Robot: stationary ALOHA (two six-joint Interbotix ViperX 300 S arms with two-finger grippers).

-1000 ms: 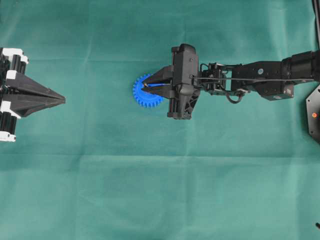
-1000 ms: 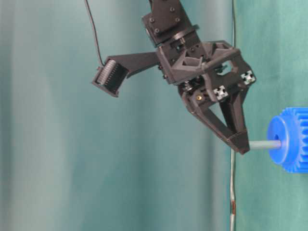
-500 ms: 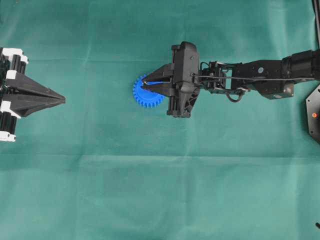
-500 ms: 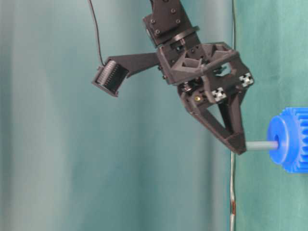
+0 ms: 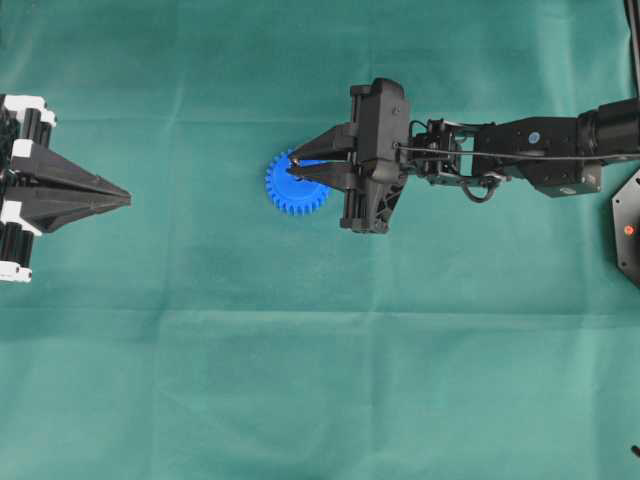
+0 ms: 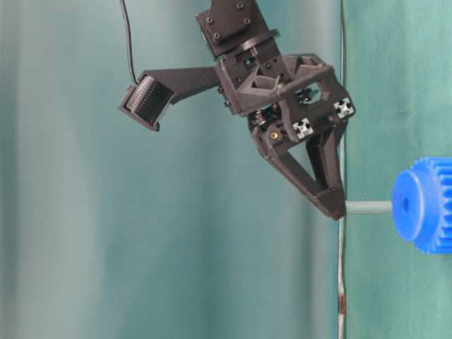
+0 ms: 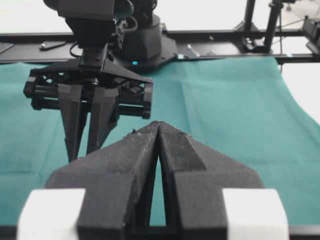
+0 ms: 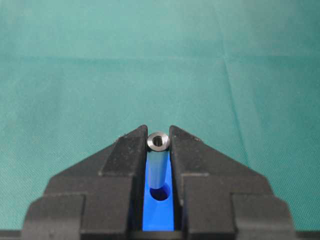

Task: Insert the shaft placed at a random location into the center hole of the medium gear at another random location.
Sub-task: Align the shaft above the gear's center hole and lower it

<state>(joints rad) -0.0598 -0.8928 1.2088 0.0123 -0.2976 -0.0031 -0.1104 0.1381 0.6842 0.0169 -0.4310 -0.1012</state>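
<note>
The blue medium gear (image 5: 283, 192) lies flat on the green cloth. My right gripper (image 5: 296, 162) hangs over it, shut on the shaft (image 8: 158, 160), a small grey pin held upright with its shiny round end between the fingertips. In the table-level view the shaft (image 6: 369, 207) points at the hub of the gear (image 6: 427, 205), and its tip is at or just off the hub face. The center hole (image 8: 160, 193) shows dark and partly uncovered right below the pin's lower end. My left gripper (image 5: 128, 199) is shut and empty at the left edge, far from the gear.
The green cloth (image 5: 320, 380) covers the table. The right arm (image 5: 520, 155) reaches in from the right edge. A black base with a red light (image 5: 628, 230) sits at the far right. A black frame and rail (image 7: 210, 47) stand beyond the cloth.
My right gripper has drawn back from the gear with the shaft. The pin's tip, which overlapped the hub before, now ends at the hub face and the hole shows. The left arm is still.
</note>
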